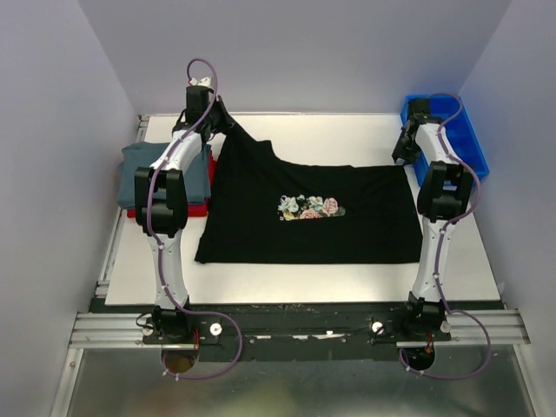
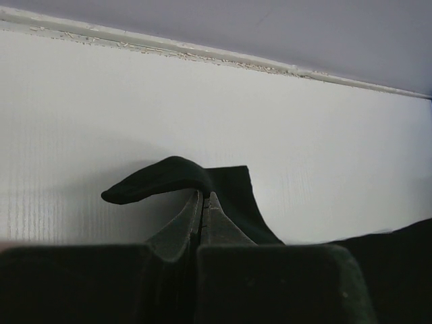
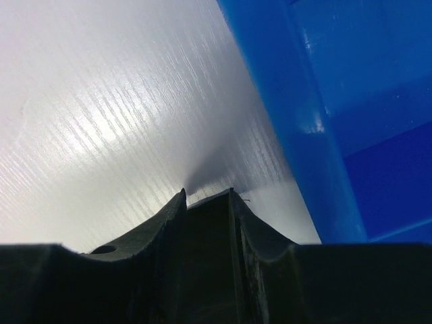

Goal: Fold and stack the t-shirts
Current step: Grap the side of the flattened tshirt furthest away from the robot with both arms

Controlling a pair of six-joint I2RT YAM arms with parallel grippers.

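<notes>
The black t-shirt (image 1: pixel 304 234), with its floral chest print (image 1: pixel 308 208) facing up, lies spread across the middle of the table. Its far left corner is pulled up into a peak toward the back. My left gripper (image 1: pixel 224 122) is shut on that corner. In the left wrist view the cloth (image 2: pixel 229 182) curls over the closed fingertips of that gripper (image 2: pixel 204 194). At the shirt's far right corner, beside the bin, my right gripper (image 1: pixel 401 158) is down on the table. In the right wrist view black cloth (image 3: pixel 206 223) fills the narrow gap of the gripper (image 3: pixel 206 192).
A slate grey-blue tee (image 1: pixel 139 169) lies folded on a red one (image 1: pixel 195 208) at the table's left edge, next to the left arm. The blue plastic bin (image 1: pixel 465 139) stands at the far right, and its wall (image 3: pixel 304 101) is close beside the right fingers.
</notes>
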